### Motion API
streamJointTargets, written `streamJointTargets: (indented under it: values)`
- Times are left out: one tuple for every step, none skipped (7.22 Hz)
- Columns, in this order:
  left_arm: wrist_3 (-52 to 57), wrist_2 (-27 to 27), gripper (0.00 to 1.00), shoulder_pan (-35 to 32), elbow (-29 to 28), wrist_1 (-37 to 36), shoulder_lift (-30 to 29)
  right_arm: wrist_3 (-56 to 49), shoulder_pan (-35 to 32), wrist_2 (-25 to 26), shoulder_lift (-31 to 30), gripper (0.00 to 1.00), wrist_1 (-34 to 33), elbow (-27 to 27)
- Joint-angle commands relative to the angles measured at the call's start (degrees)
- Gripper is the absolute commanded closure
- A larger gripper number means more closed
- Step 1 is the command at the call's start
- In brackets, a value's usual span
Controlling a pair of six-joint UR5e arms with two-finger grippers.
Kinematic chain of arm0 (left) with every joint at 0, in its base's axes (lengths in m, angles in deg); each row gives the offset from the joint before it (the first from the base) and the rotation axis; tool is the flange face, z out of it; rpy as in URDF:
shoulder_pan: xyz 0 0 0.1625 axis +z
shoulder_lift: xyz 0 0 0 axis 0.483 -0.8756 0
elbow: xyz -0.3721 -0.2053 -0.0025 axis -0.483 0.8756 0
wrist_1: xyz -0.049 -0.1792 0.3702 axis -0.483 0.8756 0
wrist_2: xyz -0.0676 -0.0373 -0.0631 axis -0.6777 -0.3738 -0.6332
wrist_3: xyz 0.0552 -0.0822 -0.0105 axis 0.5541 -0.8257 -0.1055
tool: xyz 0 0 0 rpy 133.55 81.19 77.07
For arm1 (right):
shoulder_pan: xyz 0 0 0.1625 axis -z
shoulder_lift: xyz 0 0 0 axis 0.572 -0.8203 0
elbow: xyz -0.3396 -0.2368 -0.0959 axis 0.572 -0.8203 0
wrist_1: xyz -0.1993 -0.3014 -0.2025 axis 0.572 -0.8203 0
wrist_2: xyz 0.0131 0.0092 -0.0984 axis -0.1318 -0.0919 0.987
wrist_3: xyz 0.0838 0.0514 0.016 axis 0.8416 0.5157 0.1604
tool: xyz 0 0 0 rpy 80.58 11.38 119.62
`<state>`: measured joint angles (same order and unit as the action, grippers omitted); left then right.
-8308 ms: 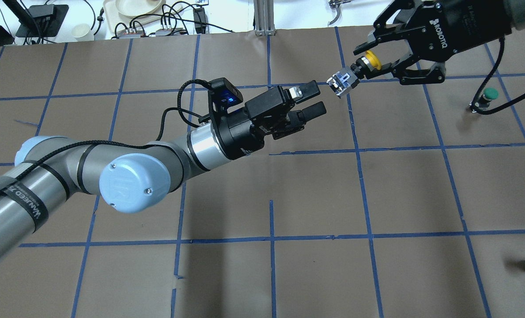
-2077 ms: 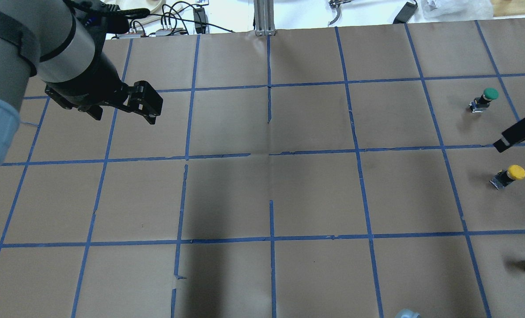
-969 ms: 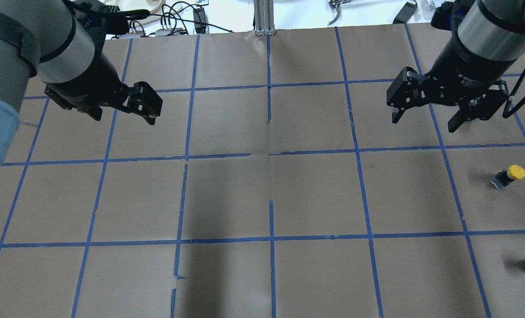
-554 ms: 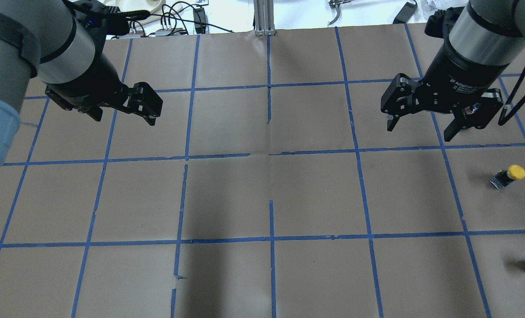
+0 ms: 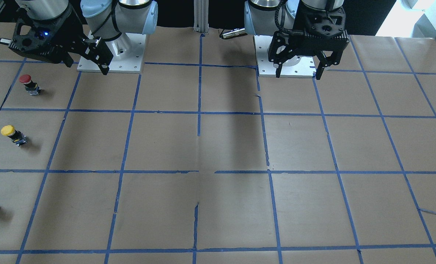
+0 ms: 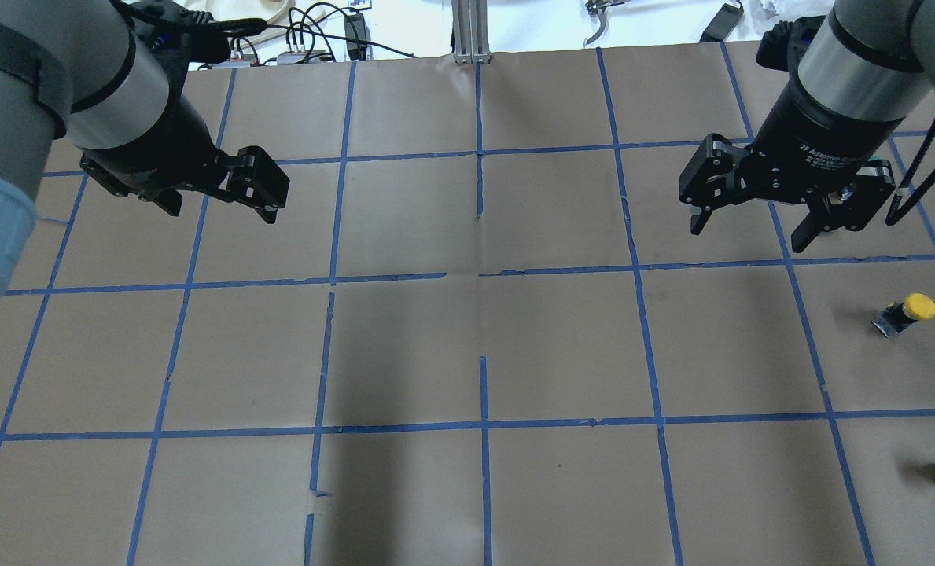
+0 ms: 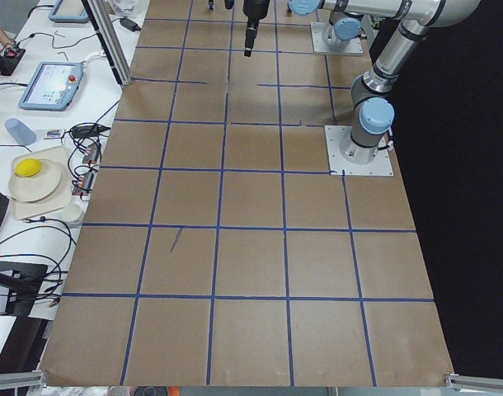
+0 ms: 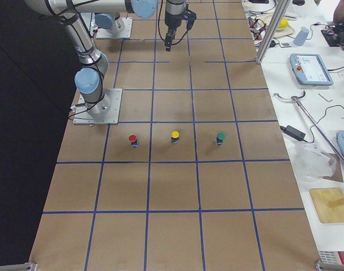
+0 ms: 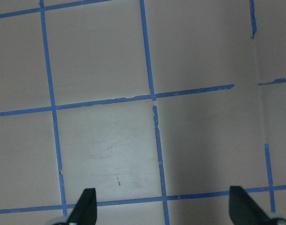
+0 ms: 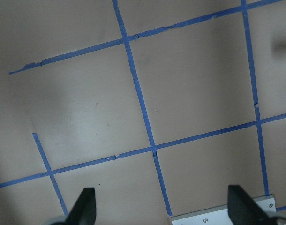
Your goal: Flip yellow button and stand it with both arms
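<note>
The yellow button stands cap-up on the brown-papered table, far on the robot's right. The right gripper — marked "ROBOTIQ" — hangs empty, fingers spread; the left gripper likewise. A red button and a green button flank it in a row.

Even Light From Above, Soft Shadows

The brown paper table is brightly and evenly lit from overhead; one broad, soft-edged shadow band crosses its middle in the overhead and front-facing views; the yellow button casts only a small faint shadow; the fixed views are sharp; past the table's far edge the overhead view blows out to white; both wrist views are paler and softer, the left gripper and right gripper blurred at the bottom edge.
</note>
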<state>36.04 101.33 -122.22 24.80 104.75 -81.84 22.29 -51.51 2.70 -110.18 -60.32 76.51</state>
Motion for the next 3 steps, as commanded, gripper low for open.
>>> streamJointTargets:
  values:
    - [0.0, 0.0, 0.0, 0.0, 0.2, 0.0, 0.1, 0.0, 0.0, 0.7, -0.1, 0.0, -0.1, 0.0]
    - [0.0, -0.1, 0.0, 0.1, 0.3, 0.0, 0.2, 0.1, 0.0, 0.7, -0.1, 0.0, -0.1, 0.0]
    - [-0.2, -2.3, 0.0, 0.3, 0.6, 0.0, 0.3, -0.1, 0.0, 0.8, -0.1, 0.0, -1.6, 0.0]
